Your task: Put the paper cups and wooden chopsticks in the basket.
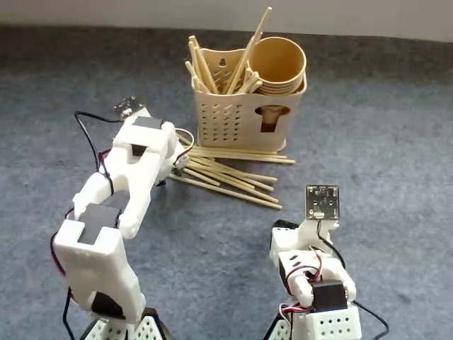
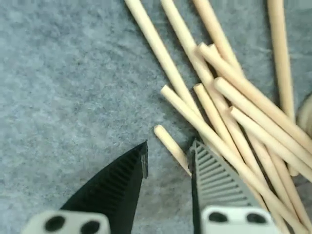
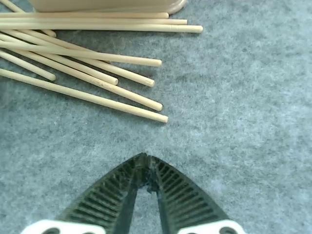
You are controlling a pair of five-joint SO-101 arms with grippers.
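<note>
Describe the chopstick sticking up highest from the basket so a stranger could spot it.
Find the cream perforated basket at the table's far side. Inside it, beside the stacked paper cups, stand loose chopsticks. The tallest chopstick leans toward the cups, its tip rising well above all the others.

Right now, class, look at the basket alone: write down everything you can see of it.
The basket is a cream, plastic-looking tub with rounded corners, rows of small holes in its walls and a handle cutout in front. It stands upright on the grey carpet. Stacked paper cups sit inside, and several wooden chopsticks lean out over its rim. More loose chopsticks lie on the carpet along its front base.
</note>
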